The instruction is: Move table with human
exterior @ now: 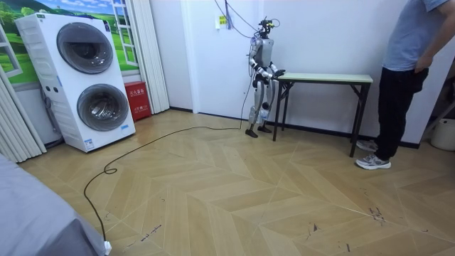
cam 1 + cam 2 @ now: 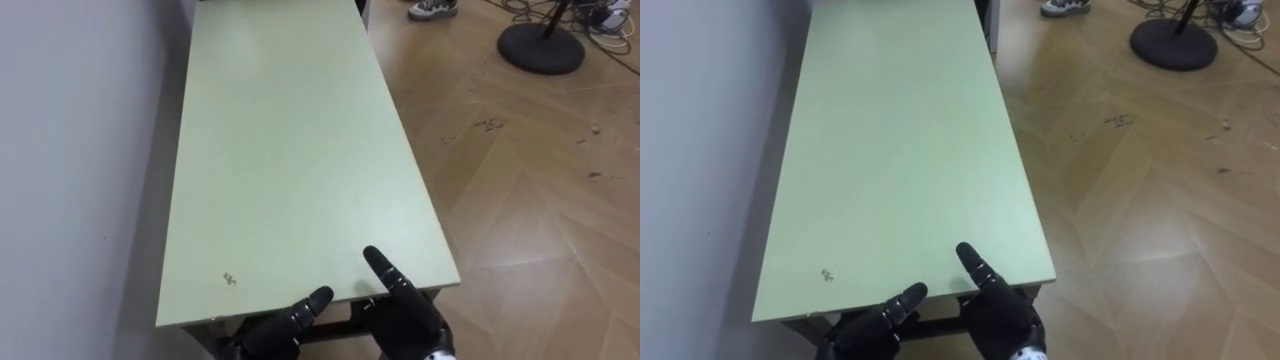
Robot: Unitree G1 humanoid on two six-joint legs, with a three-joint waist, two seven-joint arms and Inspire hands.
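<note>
A long pale green table [image 2: 290, 150] runs away from me along the white wall. I stand at its near end, as the room view shows [image 1: 263, 64]. My left hand [image 2: 290, 322] is at the near edge with its thumb just reaching the top. My right hand [image 2: 408, 312] is beside it, thumb lying straight on the tabletop. The rest of both hands shows below the edge. A person [image 1: 409, 71] in a blue shirt and dark trousers stands at the table's [image 1: 327, 77] far end, arms close to the body, not touching it.
The wall [image 2: 70, 150] lies close along the table's left side. A round black stand base [image 2: 541, 47] with cables sits on the wood floor at the far right. A stacked washer and dryer [image 1: 89, 78] and a red box [image 1: 136, 99] stand at the room view's left.
</note>
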